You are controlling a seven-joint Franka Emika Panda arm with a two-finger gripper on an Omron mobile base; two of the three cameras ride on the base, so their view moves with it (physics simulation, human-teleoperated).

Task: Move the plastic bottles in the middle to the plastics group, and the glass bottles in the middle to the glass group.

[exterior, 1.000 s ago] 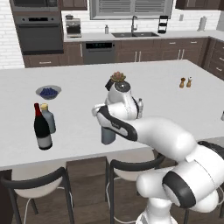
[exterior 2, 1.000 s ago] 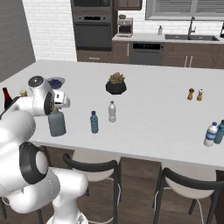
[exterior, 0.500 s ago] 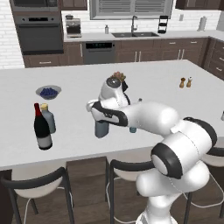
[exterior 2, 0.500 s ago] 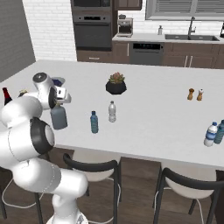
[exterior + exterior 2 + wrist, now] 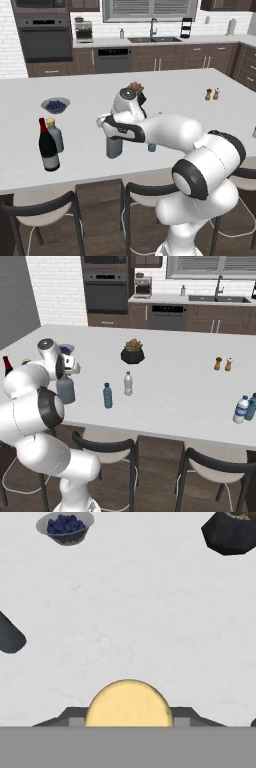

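**While the glass bottle is in transit: carry toward the glass group**

With the jaws clamped on its neck, the grey-blue glass bottle [image 5: 114, 147] hangs under the gripper [image 5: 113, 131] over the near part of the white counter [image 5: 175, 90]. Whether its base is clear of the surface or touching it cannot be told. In the hand view its yellow cap [image 5: 129, 704] sits between the two fingertips, which agrees with a grip at the neck.

Scene, left to right in the left base view:
- Far left: bowl of blueberries [image 5: 55, 105].
- Near left: glass group, a dark wine bottle [image 5: 48, 148] with a shorter yellow-capped bottle [image 5: 55, 136] just beside it, behind and to its right.
- Centre: the held bottle, well apart from that group.
- Just right of it: the small blue plastic bottle [image 5: 107, 395], upright, mostly hidden behind the arm in the left view and plain in the right base view. A clear bottle [image 5: 128, 383] stands near it.
- Behind: dark plant pot [image 5: 132, 354].
- Far right: salt and pepper shakers [image 5: 212, 94].
- Near right edge: plastics group [image 5: 244, 408].

Judgement: the step in hand is the transfer of the glass bottle. The next move calls for travelling left with the bottle kept upright, then setting it down beside the wine bottle without knocking either standing bottle, and only then releasing. The blue plastic bottle is not yet moved.
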